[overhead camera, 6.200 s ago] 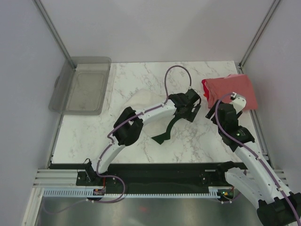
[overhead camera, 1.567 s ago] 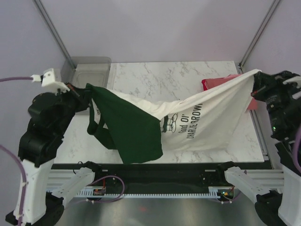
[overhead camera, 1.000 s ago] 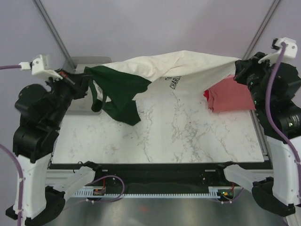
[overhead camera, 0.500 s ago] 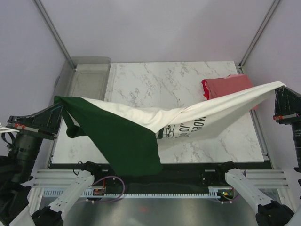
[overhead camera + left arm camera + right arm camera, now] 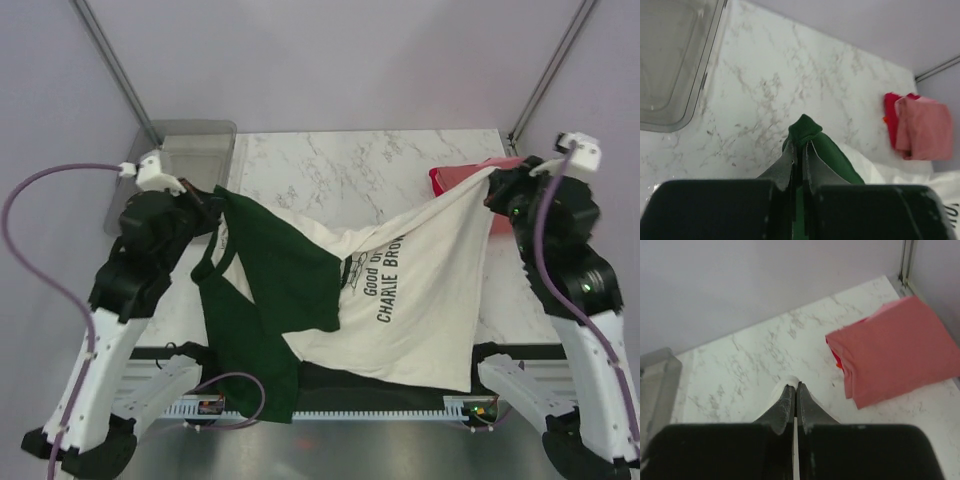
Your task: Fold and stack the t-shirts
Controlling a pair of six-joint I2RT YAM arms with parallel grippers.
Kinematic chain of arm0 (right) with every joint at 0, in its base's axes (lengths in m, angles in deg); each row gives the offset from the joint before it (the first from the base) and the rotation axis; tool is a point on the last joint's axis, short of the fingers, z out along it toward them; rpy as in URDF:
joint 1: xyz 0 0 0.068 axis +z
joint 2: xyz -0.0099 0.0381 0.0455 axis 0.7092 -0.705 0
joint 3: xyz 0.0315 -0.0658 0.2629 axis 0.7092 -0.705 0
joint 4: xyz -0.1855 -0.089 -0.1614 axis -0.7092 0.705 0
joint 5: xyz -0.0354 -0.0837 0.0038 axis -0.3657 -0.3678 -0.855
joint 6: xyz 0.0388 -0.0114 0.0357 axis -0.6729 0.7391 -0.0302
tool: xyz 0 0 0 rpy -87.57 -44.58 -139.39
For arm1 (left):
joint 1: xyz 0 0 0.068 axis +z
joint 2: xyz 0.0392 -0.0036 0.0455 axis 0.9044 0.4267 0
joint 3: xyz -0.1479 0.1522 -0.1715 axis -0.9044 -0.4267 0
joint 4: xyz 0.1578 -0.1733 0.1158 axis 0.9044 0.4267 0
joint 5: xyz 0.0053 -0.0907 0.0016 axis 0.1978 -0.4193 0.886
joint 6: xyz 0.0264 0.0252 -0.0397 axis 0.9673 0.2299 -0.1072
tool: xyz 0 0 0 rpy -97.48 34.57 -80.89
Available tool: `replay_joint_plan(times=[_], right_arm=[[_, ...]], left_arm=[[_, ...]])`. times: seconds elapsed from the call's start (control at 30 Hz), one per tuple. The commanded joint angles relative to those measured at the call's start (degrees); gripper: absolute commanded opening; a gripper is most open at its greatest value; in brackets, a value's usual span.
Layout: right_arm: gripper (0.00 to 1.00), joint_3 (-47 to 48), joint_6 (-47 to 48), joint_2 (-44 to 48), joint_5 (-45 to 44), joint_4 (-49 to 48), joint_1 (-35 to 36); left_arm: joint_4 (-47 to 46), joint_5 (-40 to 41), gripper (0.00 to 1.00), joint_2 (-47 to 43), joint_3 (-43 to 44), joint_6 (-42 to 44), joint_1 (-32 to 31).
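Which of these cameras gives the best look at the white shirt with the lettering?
The top external view: the white shirt hangs spread between the left gripper and right gripper, lettering readable. The left wrist view shows mostly a pinched green fold; the right wrist only a cream sliver.

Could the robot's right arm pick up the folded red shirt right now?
Probably not yet. The right gripper is shut on a corner of the cream-white shirt with dark green sleeves, so it is busy. The folded coral-red shirt lies close by on the marble table.
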Motion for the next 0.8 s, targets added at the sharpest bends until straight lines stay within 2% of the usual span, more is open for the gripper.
replay_joint_plan(times=[0.0,0.17,0.37,0.5,0.63,0.77], right_arm=[[0.0,-6.57,-3.49,-5.46,-3.0,-6.88,-0.17],[0.0,-11.85,-5.34,-14.07,-4.41,-13.83,-0.17],[0.0,-8.0,-5.7,-28.31,-4.94,-21.04,-1.04],[0.0,-1.77,-6.4,-39.21,-2.92,-24.38,-2.89],[0.0,7.37,-6.66,-51.84,-0.99,-25.18,-4.47],[0.0,17.64,-5.79,-59.25,3.58,-25.09,-4.91]], left_arm=[[-9.85,4.81,0.02,4.99,-5.31,-3.34,0.45],[-17.25,5.87,0.02,16.91,-9.01,-5.19,1.59],[-24.11,4.21,0.02,32.57,-4.63,-8.26,6.15],[-25.52,1.57,0.02,47.22,5.45,-8.8,8.1],[-25.43,-0.89,0.02,58.13,16.28,-7.74,8.54],[-25.26,-1.87,0.02,64.67,24.28,-7.21,8.63]])
